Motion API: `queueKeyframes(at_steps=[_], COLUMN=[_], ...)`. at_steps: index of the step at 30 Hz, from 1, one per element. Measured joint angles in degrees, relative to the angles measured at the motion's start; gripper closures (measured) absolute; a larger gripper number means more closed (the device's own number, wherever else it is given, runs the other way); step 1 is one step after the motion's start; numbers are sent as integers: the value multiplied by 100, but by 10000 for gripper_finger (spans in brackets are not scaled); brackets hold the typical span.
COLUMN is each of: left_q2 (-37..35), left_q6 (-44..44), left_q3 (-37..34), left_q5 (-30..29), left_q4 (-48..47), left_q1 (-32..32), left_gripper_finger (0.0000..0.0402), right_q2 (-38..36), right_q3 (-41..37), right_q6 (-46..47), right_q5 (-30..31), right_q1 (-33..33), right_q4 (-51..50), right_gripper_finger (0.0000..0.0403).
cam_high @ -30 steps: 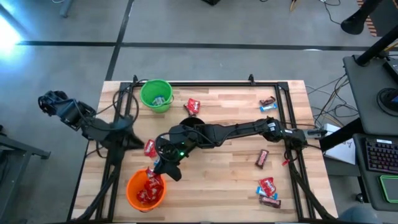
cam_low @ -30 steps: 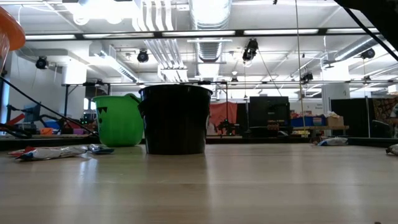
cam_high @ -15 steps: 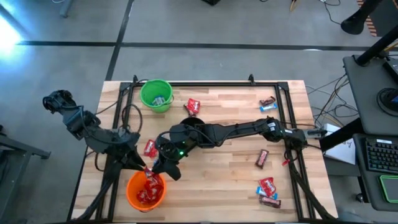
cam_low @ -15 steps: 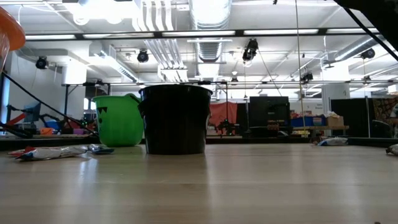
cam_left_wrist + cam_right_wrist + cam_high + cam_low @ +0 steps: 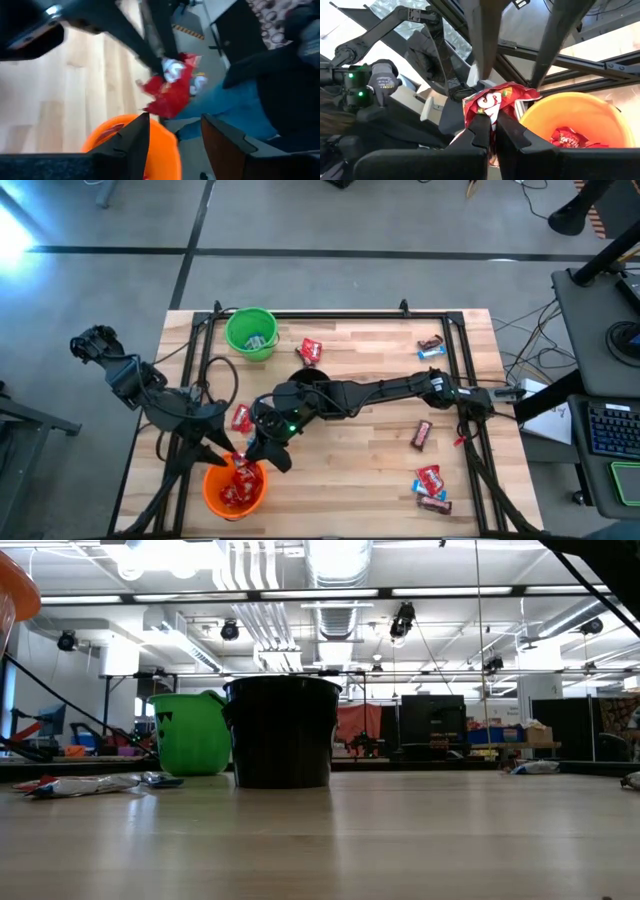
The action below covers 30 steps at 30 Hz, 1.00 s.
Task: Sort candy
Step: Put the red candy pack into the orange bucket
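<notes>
Right gripper [image 5: 492, 122], clenched on a red candy [image 5: 492, 102], hangs over the orange cup [image 5: 233, 488], table's 7 o'clock. Left gripper [image 5: 172, 132] part open. Advise centring before dropping.

held candy: one red wrapper [image 5: 492, 102], crumpled, hanging above the rim of the orange cup [image 5: 215, 495]
in orange cup: several red bars [image 5: 237, 490]
in green cup [image 5: 240, 325]: a pale wrapper [image 5: 254, 340]
loose red: one at 9 o'clock [image 5: 241, 418], one at 12 [image 5: 310, 351], one at 5 [image 5: 428, 477]
loose brown: at 3 [image 5: 422, 434], at 5 [image 5: 434, 504]
far corner, 1 o'clock: brown and blue-white pair [image 5: 431, 346]
</notes>
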Motion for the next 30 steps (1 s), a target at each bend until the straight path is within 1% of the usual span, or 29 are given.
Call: queueKeyframes(at_steps=[5, 11, 17, 23, 26, 28, 30], left_q2=[23, 197, 213, 223, 284, 300, 317], left_q6=[150, 296, 322, 562, 842, 979, 1054], left_q3=[0, 0, 0, 0, 0, 0, 0], left_q5=[-2, 20, 28, 140, 230, 332, 343], left_q4=[129, 127, 131, 233, 415, 431, 426], left_q1=[0, -1, 0, 2, 0, 2, 2], left_gripper_finger=[239, 239, 239, 241, 261, 292, 337], right_q2=[2, 180, 203, 203, 203, 203, 203], right_q3=[0, -2, -4, -4, -4, -4, -4], right_q6=[8, 387, 479, 481, 484, 490, 492], right_q5=[-4, -116, -78, -8, 1, 6, -2], right_q1=[2, -1, 0, 0, 0, 2, 2], right_q4=[58, 684, 722, 768, 768, 768, 766], right_gripper_finger=[394, 394, 394, 394, 394, 394, 394])
